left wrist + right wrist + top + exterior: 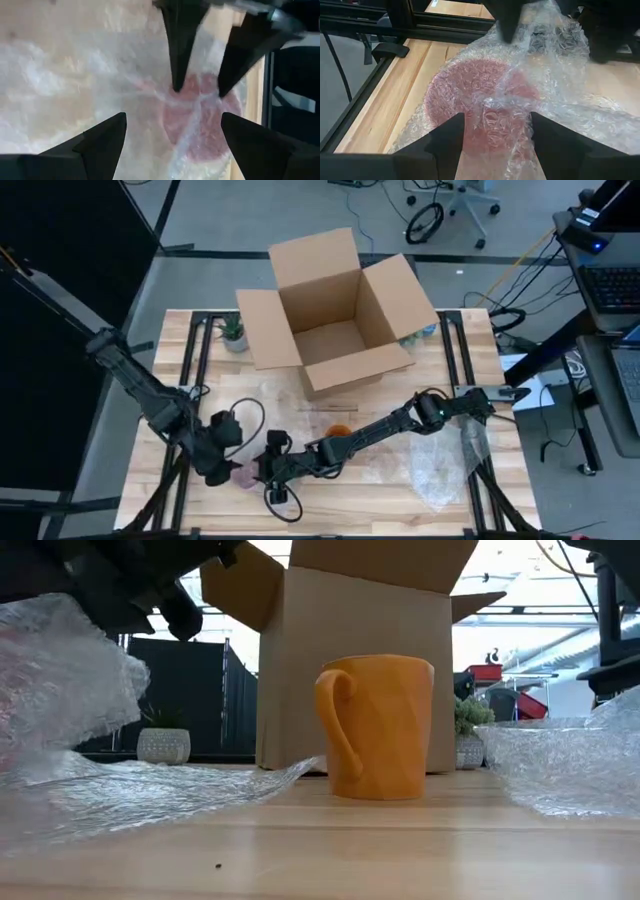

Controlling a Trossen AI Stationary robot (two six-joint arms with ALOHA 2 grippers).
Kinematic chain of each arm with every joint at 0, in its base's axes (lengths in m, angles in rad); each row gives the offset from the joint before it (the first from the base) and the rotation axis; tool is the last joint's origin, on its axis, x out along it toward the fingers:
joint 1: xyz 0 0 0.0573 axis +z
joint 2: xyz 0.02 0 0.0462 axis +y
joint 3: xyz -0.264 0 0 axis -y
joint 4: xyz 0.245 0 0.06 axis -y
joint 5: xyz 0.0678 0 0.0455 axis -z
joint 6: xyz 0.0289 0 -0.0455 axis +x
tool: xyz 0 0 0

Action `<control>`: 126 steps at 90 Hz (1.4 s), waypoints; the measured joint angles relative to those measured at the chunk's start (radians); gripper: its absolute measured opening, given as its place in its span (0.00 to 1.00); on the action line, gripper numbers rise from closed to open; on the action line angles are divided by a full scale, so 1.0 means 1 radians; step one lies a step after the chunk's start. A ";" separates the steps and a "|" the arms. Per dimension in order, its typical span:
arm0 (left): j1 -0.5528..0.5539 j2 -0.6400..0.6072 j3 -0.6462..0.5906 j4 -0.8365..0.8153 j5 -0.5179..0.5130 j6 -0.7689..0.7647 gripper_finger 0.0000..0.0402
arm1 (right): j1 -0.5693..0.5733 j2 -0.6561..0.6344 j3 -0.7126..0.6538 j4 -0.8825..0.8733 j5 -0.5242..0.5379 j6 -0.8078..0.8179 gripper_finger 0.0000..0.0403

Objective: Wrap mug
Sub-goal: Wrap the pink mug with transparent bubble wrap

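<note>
- The left gripper [232,468] hangs low over the near left part of the desk [470,510], its fingers spread wide, holding nothing. In the left wrist view the two dark fingers [100,145] stand apart with bubble wrap [75,85] showing between them.
- The right gripper [272,470] has its arm stretched across from the right side and sits just beside the left gripper, facing it. Its fingers [445,145] are also spread wide, with nothing between them but the wrap lying below.
- Under both grippers lies a pink, round thing [475,105] covered by a clear sheet of bubble wrap. What it is cannot be told through the wrap.
- In the left wrist view the pink thing [200,120] sits beneath the tips of the right gripper's fingers [180,45], which point down at it.
- The orange mug [340,426] stands upright on the desk, near the middle, beside the right arm's forearm and well apart from both grippers. In the low view the mug [378,727] is bare, with its handle turned to the left of the picture.
- A second heap of bubble wrap [450,460] lies on the right part of the desk.
- An open cardboard box [335,310] stands on the far part of the desk, behind the mug.
- A small potted plant [233,333] stands beside the box's left flap.
</note>
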 joint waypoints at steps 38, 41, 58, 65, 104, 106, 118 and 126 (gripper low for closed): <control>-0.002 0.323 -0.002 0.015 -0.017 -0.037 0.78 | -0.001 0.000 0.000 0.003 -0.008 -0.001 0.51; 0.002 0.341 -0.002 0.023 -0.018 -0.026 0.78 | -0.001 0.000 0.000 0.003 -0.008 -0.001 0.51; 0.026 0.400 0.001 0.066 -0.008 0.007 0.78 | -0.001 0.000 0.000 0.004 -0.010 -0.002 0.51; 0.032 0.403 0.001 0.078 -0.011 0.026 0.78 | -0.001 0.000 0.000 0.004 -0.011 -0.002 0.51; 0.056 0.416 -0.008 0.125 -0.019 0.130 0.09 | -0.001 0.000 -0.001 0.000 0.001 0.015 0.51; 0.056 0.415 -0.008 0.125 -0.012 0.130 0.07 | -0.001 0.000 -0.001 -0.001 0.000 0.014 0.51; 0.058 0.415 -0.008 0.123 -0.008 0.135 0.08 | -0.001 -0.001 -0.001 -0.002 -0.001 0.010 0.51; 0.056 0.414 -0.010 0.126 -0.016 0.146 0.14 | -0.001 -0.001 -0.001 -0.002 -0.004 0.006 0.51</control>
